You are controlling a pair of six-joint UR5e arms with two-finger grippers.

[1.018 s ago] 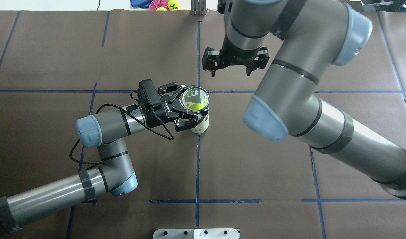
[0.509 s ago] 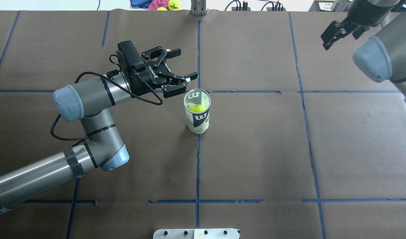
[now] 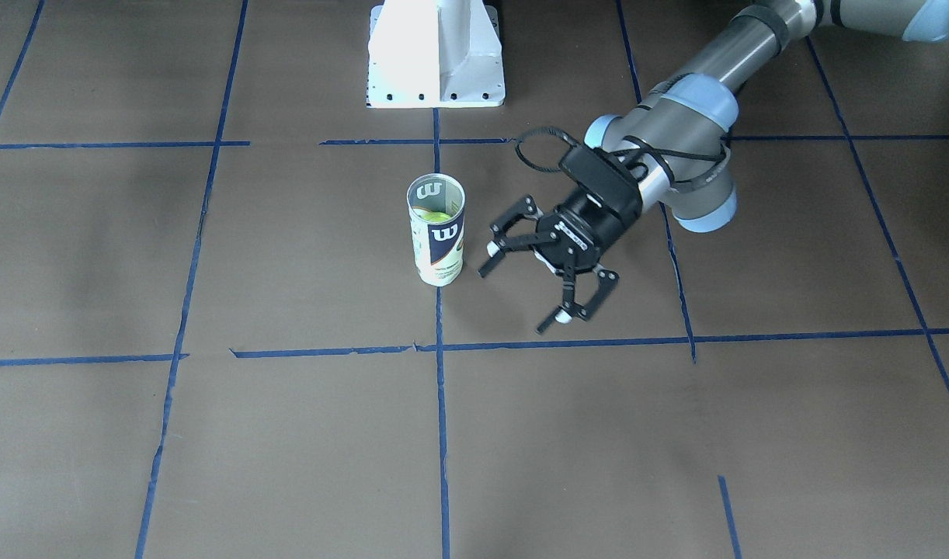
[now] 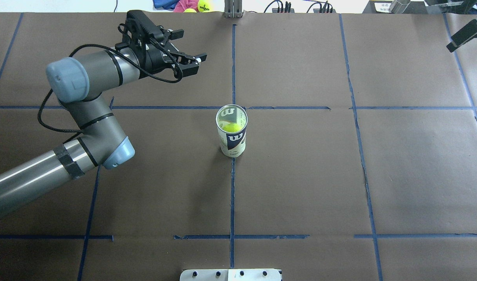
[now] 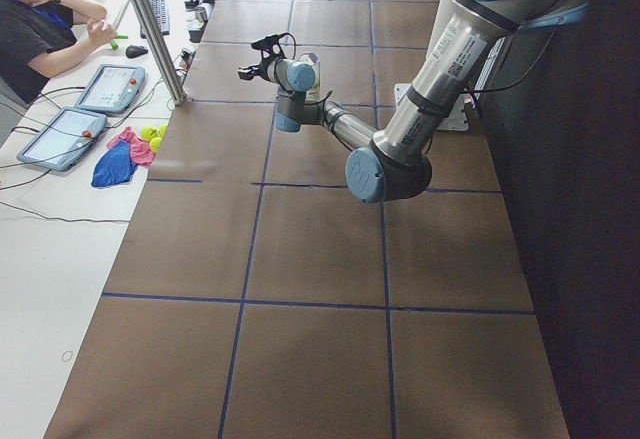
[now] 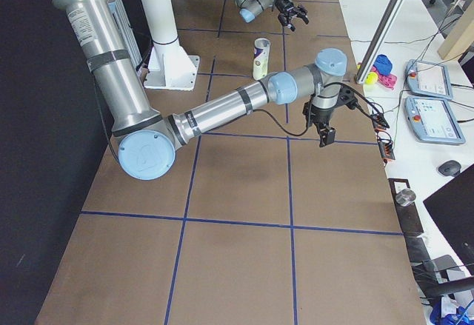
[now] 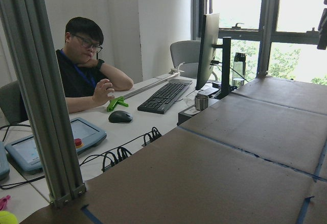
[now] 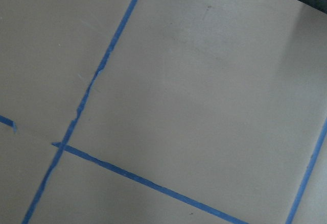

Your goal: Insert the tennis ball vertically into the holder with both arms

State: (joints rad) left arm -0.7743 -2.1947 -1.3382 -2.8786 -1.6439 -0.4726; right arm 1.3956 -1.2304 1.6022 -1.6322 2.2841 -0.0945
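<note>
You find the holder (image 4: 231,137) upright on the worktop (image 4: 301,175) with the tennis ball (image 4: 230,127) inside it, which I judge explains the left tool (image 3: 517,291) hanging spread and empty beside the holder; the right tool (image 6: 326,125) is well apart from the holder, open and empty.

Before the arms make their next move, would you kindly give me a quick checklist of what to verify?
1. Tennis ball inside holder: ok.
2. Holder standing upright: ok.
3. Left end effector open and apart from holder: ok.
4. Right end effector apart from holder: ok.
5. Right end effector open or shut: open.
6. How deep the ball sits: cannot tell.
</note>
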